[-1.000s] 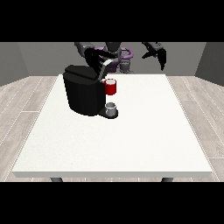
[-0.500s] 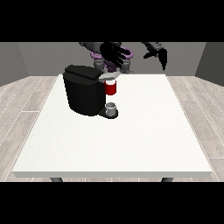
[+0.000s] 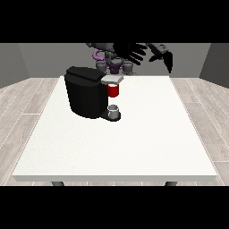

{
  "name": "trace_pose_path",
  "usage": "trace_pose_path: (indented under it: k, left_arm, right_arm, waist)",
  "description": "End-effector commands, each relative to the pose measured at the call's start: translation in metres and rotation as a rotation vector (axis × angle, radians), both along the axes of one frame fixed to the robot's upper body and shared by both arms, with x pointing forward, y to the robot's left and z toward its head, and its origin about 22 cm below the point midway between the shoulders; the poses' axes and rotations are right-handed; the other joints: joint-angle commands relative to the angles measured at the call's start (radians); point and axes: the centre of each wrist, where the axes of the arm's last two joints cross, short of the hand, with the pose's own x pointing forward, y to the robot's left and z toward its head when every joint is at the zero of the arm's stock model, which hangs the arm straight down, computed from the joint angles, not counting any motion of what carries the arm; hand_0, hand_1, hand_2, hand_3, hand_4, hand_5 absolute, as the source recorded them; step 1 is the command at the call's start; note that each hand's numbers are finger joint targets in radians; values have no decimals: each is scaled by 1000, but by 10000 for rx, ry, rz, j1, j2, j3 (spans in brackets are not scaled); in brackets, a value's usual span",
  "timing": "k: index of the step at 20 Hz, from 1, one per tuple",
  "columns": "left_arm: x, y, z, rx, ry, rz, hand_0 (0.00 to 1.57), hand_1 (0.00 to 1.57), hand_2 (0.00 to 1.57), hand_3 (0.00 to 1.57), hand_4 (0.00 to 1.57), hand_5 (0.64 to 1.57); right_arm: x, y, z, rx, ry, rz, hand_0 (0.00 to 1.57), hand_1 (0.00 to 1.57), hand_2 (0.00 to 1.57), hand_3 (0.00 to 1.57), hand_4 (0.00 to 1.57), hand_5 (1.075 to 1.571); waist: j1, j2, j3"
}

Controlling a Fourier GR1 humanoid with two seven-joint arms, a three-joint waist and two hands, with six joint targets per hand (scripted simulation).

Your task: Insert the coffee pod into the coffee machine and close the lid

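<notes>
Now the hand at the view's left (image 3: 130, 52), fingers spread, has moved away from the coffee machine (image 3: 87, 91), mostly to the right; the other hand (image 3: 162, 56) looks relaxed. Possibly a cup: a grey thing (image 3: 113, 109) on the machine's base.

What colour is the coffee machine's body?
Black, shown in the front view: coffee machine.

coffee machine (image 3: 87, 91) left, open table (image 3: 147, 129) right

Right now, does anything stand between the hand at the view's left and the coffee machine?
Nothing visible does. That hand, fingers spread, hangs above and behind the coffee machine, apart from it. A red thing at the machine and a grey thing at its foot sit lower.
</notes>
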Motion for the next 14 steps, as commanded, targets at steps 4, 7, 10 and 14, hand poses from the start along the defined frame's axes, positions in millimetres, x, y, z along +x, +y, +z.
trace_pose_path:
  k: [4, 7, 10, 14]
  left_arm:
    - [8, 12, 16, 20, -409, -255, 0, 0, 0, 0, 424, 1571]
    - [7, 8, 25, -234, -352, -619, 0, 0, 0, 0, 444, 1571]
    - [17, -13, 37, -39, -858, -1000, 0, 0, 0, 0, 365, 1571]
    - [11, -6, 34, -172, -843, -1175, 0, 0, 0, 0, 377, 1571]
  right_arm:
    - [4, 16, 32, -502, -681, -15, 0, 0, 0, 0, 53, 1571]
    - [8, 15, 42, -401, -897, -434, 0, 0, 0, 0, 0, 1571]
    - [4, 40, 70, -651, -1256, -406, 0, 0, 0, 0, 0, 1571]
    - [10, 30, 56, -397, -1342, -269, 0, 0, 0, 0, 0, 1571]
  waist:
    - [364, 383, 0]
    - [870, 460, 1]
    - [1226, 1085, -3]
    - [1321, 1210, 2]
